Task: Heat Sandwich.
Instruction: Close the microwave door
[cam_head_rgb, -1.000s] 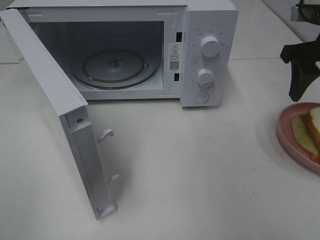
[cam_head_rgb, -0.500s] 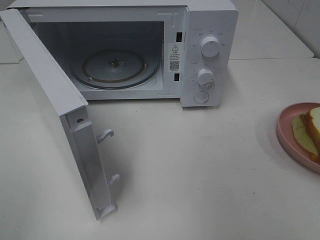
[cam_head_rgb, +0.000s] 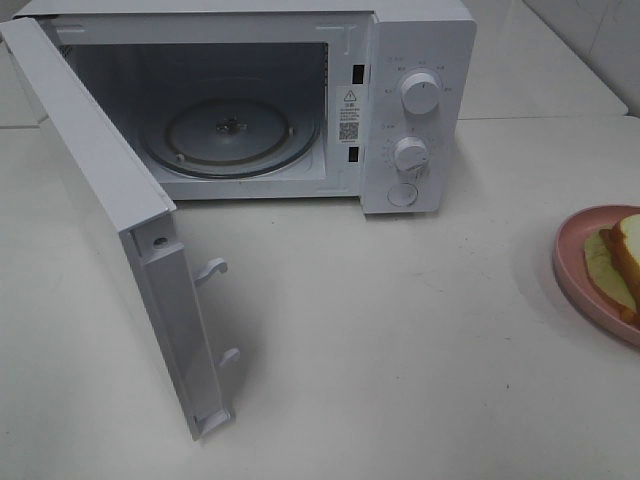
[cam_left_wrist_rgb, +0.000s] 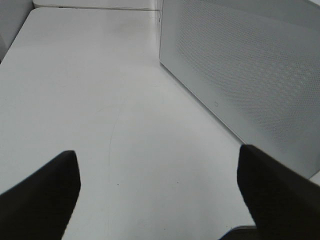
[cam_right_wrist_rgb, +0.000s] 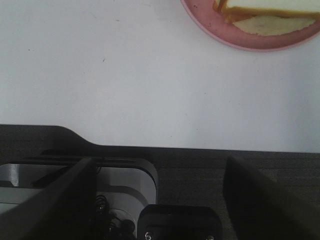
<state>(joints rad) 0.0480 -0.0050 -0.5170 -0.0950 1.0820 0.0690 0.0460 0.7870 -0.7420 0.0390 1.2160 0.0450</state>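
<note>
The sandwich (cam_head_rgb: 622, 262), white bread with a brown crust and a pale filling, lies on a round pink plate (cam_head_rgb: 575, 270) at the table's right edge, partly cut off by the frame. In the right wrist view the sandwich (cam_right_wrist_rgb: 270, 7) and plate (cam_right_wrist_rgb: 240, 37) lie well ahead of my right gripper (cam_right_wrist_rgb: 160, 200), which is open and empty. In its own wrist view my left gripper (cam_left_wrist_rgb: 160, 200) is also open and empty, above bare table beside the microwave. Neither gripper shows in the exterior high view.
The white microwave (cam_head_rgb: 420, 60) stands at the back, its door (cam_head_rgb: 100, 190) swung wide toward the front left, exposing the glass turntable (cam_head_rgb: 232, 135). Two knobs sit on its right panel. A perforated white microwave panel (cam_left_wrist_rgb: 250, 75) is close to my left gripper.
One second ago the black right gripper showed at the upper right of the exterior high view. It has since left that view. Nothing else has moved.
</note>
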